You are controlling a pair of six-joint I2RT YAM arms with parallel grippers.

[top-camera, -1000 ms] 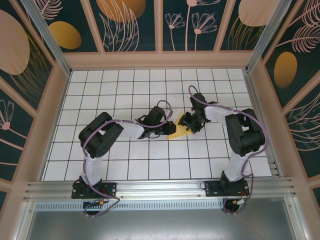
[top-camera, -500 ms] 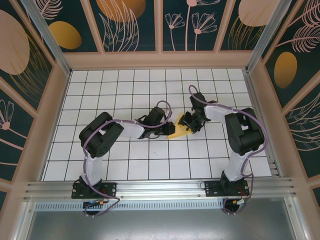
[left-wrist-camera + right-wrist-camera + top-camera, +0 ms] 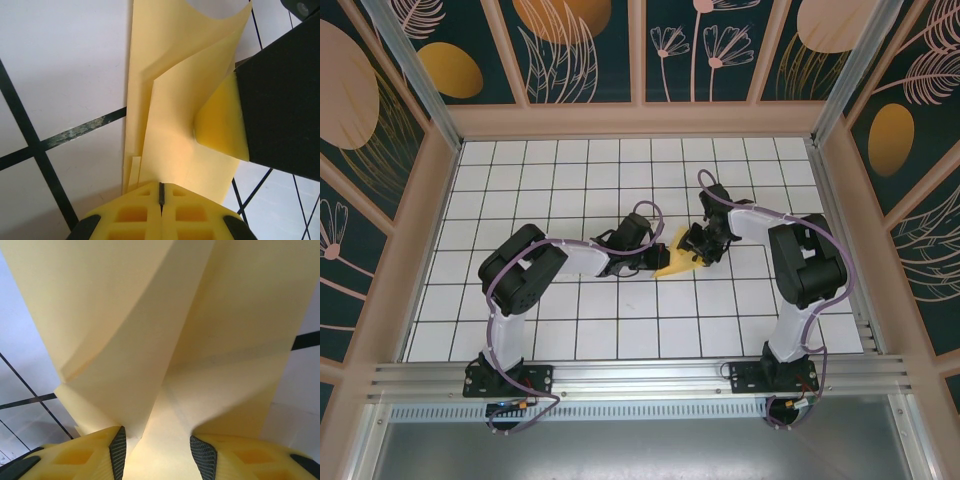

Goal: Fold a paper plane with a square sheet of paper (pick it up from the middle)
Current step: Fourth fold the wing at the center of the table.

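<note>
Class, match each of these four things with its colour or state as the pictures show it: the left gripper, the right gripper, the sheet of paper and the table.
Things:
1. left gripper
2. right gripper
3. sheet of paper
4. table

Colour or state:
A. white with black grid lines
B. jaws apart, with paper between them
C. yellow and creased
D. shut on the paper

Pairs: 1-D, 2-B, 3-C, 4-A

Left hand (image 3: 160,187) tight, right hand (image 3: 155,442) ajar.
</note>
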